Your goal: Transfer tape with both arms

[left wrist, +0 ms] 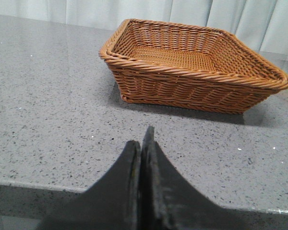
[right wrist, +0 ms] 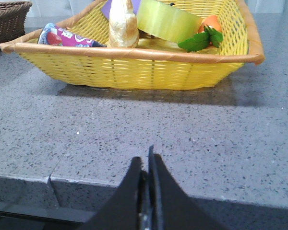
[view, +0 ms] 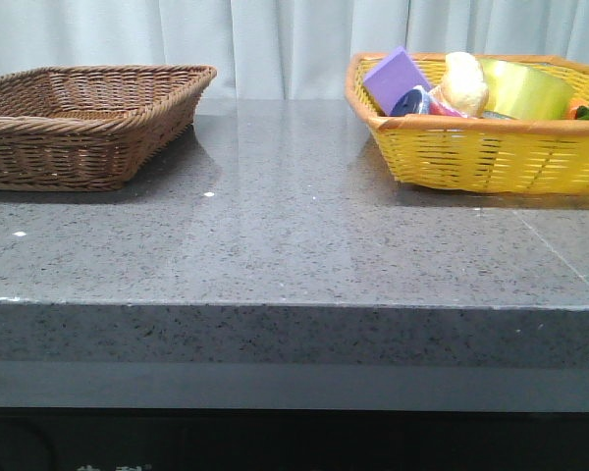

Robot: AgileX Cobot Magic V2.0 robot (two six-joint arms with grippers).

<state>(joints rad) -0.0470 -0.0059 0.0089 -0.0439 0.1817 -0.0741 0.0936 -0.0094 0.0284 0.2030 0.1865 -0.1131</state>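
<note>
**Both grippers clenched, tape sits in yellow basket**

You've got a grey speckled stone tabletop (view: 294,235) with two baskets on it, well apart. The brown woven wicker basket (view: 79,123) is at your far left, nothing visible inside it. The yellow woven basket with an orange rim (view: 491,152) is at your far right and holds the clutter. The wide roll of translucent yellow packing tape (view: 525,90) lies in it toward the back, tilted, beside a pale yellow rounded item (view: 463,83) and a purple block (view: 398,78); an orange toy with green leaves (right wrist: 204,34) is just beside the roll. Black left gripper (left wrist: 141,143) is clenched, holding nothing, low over the table edge facing the brown basket. Black right gripper (right wrist: 146,163) is likewise pinched together with nothing in it, facing the yellow basket
</note>
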